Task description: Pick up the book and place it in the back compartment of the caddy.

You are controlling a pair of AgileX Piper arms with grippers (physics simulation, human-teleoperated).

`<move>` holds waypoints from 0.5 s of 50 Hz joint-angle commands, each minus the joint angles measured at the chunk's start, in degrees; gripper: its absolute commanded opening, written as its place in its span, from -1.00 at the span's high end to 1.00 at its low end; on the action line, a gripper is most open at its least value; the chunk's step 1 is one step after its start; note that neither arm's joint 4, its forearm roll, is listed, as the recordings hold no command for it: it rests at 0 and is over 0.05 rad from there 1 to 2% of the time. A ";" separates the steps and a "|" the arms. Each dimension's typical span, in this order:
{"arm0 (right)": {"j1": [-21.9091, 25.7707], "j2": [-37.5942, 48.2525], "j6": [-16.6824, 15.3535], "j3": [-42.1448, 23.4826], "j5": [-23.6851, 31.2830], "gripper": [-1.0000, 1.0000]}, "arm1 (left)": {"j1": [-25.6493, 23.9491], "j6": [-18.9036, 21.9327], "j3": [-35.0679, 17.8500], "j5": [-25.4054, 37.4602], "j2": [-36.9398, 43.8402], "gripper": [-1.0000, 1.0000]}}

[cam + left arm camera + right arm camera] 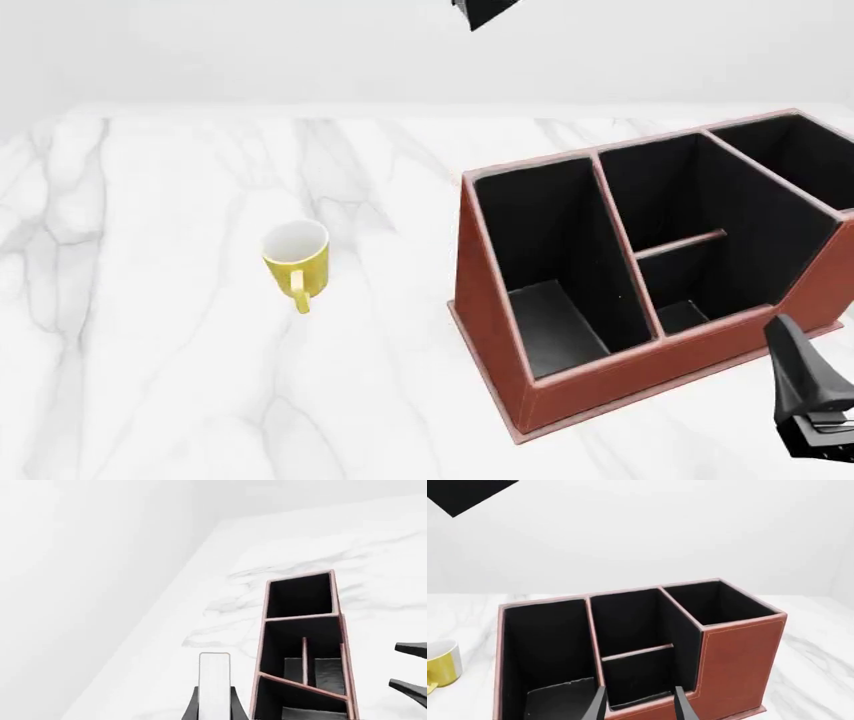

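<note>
Carry step: left hand (215, 711) pinches the book (214, 680) by its upper end, held high above the caddy (561, 370), which sits by the tabletop's right edge. Right hand (640, 705) is spread and empty, hovering at the caddy's near low wall. Next move likely calls for lining the book over the back compartment (674, 210), beyond the short divider, then lowering; yellow mug (296, 258) is well apart.
</note>
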 commanded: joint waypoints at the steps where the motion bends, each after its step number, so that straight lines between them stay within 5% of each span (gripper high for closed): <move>1: 0.02 0.07 -0.04 0.05 -0.01 -1.00 | -4.82 -1.89 4.52 -8.82 -0.82 1.00; 13: -0.08 0.36 0.14 0.10 -0.18 -1.00 | -12.45 -6.15 12.12 -18.39 0.37 1.00; 25: 0.00 2.06 0.30 -0.01 -1.77 -1.00 | -15.68 -8.19 12.17 -21.89 4.08 1.00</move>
